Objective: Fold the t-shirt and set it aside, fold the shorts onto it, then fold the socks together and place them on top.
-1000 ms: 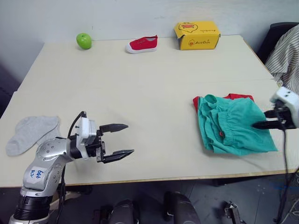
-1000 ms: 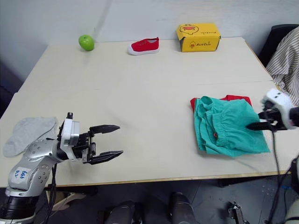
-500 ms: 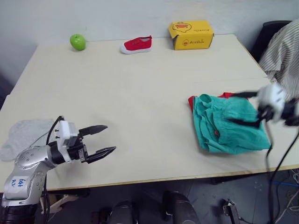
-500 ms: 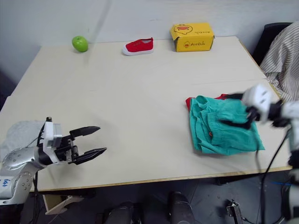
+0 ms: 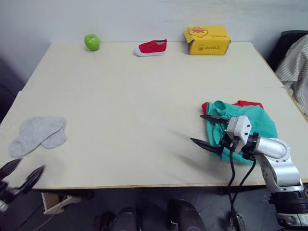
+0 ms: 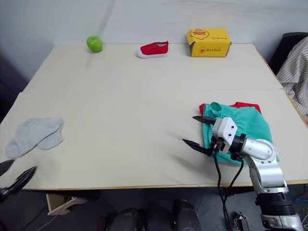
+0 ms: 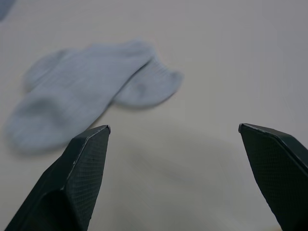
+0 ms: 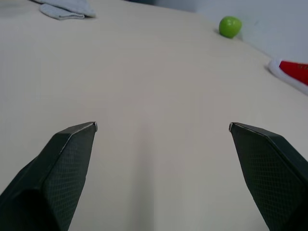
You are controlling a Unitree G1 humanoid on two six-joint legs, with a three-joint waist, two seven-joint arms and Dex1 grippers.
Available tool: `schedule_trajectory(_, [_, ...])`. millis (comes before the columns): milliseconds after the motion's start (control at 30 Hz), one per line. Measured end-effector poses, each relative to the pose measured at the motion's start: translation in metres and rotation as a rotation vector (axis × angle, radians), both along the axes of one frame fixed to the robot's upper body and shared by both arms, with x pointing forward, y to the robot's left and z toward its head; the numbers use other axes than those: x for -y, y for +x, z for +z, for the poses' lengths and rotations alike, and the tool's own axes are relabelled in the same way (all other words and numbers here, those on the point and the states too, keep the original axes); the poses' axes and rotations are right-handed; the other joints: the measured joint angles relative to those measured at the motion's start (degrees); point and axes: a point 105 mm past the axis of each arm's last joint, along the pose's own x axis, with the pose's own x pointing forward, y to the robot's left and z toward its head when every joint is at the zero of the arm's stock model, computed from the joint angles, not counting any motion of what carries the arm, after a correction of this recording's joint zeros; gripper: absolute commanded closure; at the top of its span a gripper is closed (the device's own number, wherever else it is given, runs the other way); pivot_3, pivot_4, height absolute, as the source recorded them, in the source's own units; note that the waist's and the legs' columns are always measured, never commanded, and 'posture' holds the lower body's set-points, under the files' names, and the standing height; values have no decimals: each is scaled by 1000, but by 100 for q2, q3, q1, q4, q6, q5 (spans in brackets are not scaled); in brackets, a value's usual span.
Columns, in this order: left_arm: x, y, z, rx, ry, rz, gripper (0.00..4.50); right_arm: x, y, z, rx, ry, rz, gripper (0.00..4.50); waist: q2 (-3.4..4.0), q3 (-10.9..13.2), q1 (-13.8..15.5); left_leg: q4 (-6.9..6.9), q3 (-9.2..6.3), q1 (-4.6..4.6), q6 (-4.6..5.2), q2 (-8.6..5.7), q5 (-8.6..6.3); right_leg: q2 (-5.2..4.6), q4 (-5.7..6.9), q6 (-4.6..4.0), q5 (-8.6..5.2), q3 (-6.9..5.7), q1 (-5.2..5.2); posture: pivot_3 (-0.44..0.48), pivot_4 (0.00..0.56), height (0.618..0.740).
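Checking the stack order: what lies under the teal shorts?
The red t-shirt peeks out beyond the shorts' far edge. The rest of it is covered, so its fold cannot be judged.

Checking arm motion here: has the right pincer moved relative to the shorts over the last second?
Yes. The right pincer has gone from the shorts' outer right edge to their inner left edge, now open over bare table.

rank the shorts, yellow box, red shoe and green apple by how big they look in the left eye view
1. the shorts, largest by far
2. the yellow box
3. the red shoe
4. the green apple, smallest

The last three sit at the far edge, so distance shrinks them.
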Motion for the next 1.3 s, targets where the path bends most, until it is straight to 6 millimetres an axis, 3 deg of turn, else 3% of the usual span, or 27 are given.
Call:
schedule_trajectory(100, [-21, -43, -21, -72, -72, 199, 0, 1, -25, -18, -16, -9, 47, 10, -16, -9, 97, 0, 1, 2, 7, 1, -20, -3, -12, 0, 0, 5, 2, 0, 150, 740])
schedule_trajectory(200, [-26, -83, -43, -164, -133, 324, 0, 13, -43, -34, -51, -7, 28, 10, -29, -11, 135, 1, 18, 6, 23, 1, -38, -3, -19, 0, -1, 15, 1, 0, 150, 740])
schedule_trajectory(333, [-21, -85, -41, -140, -155, 325, 0, 18, -53, -31, -61, 31, 14, 10, -43, -17, 154, 2, 19, 11, -2, 13, -48, -6, -34, 1, 0, 18, 0, 0, 150, 740])
schedule_trajectory(433, [-11, -64, -26, -100, -110, 233, 0, 16, -54, -28, -46, 35, 23, 10, -45, -19, 148, 2, 19, 17, -12, 27, -46, 4, -32, -11, -6, 17, 1, 0, 150, 740])
schedule_trajectory(633, [27, 46, 27, -56, 59, -108, 0, -6, -47, -7, 30, 42, 108, 10, -29, -11, 157, 2, 23, 11, -33, 24, -8, 11, 12, -20, -11, 17, -12, 0, 150, 740])
schedule_trajectory(767, [44, 89, 31, -121, 124, -202, 0, -14, -45, -6, -10, 70, 127, 10, -22, -9, 80, -6, 57, 14, -44, 27, -6, 26, 42, -21, -12, 27, -27, 0, 150, 740])
schedule_trajectory(867, [46, 106, 18, -245, 163, -246, 0, -20, -44, -1, -29, 90, 157, 10, -23, -9, 6, -6, 79, 13, -41, 21, -7, 30, 55, -20, -11, 15, -41, 0, 150, 740])
schedule_trajectory(933, [39, 113, 7, -327, 193, -251, 421, -23, -45, 1, -35, 93, 175, 0, -25, -8, -15, -6, 91, 10, -40, 20, -7, 35, 59, -19, -11, 18, -53, 0, 150, 740])
schedule_trajectory(1033, [39, 125, 7, -323, 196, -276, 1260, -28, -46, 2, -43, 90, 194, 0, -27, -8, 0, -4, 96, 6, -40, 17, -6, 25, 60, -18, -11, 25, -70, 0, 150, 740])
schedule_trajectory(1300, [56, 147, 0, -259, 180, -379, 3850, -27, -45, -2, -56, 84, 178, 0, -17, -9, 108, -3, 100, 12, -40, 2, 8, 10, 81, -18, -11, 32, -77, 0, 150, 740])
